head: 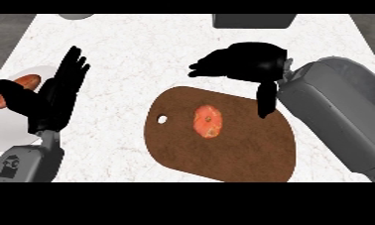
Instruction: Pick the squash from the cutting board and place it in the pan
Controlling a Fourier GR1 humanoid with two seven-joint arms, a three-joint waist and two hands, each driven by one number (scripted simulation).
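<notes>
Head view looks steeply down on a pale marbled table [147, 60]. Near the centre, toward 5 o'clock, lies a brown board [249, 154] with a small hole [162, 119] at its 9 o'clock end; its lower rim is cut off at the bottom. The squash [208, 121], orange and roundish, rests on the board, nothing touching it. The right hand [242, 61] hangs above the board's 12 o'clock edge, its fingers [201, 68] loosely bent toward 9 o'clock and holding nothing; its thumb [266, 99] points down over the board's 2 o'clock rim, apart from the squash. The left hand [62, 90] shows at 9 o'clock, fingers straight and up, resting and empty. Behind it a white plate [15, 125] is partly hidden and cut by the left edge, with an orange-red item [28, 81] on it, too covered to identify. At 12 o'clock a dark grey object [253, 20] and at 11 o'clock a grey round one [76, 16] are both cropped; which, if either, is the pan cannot be told.
</notes>
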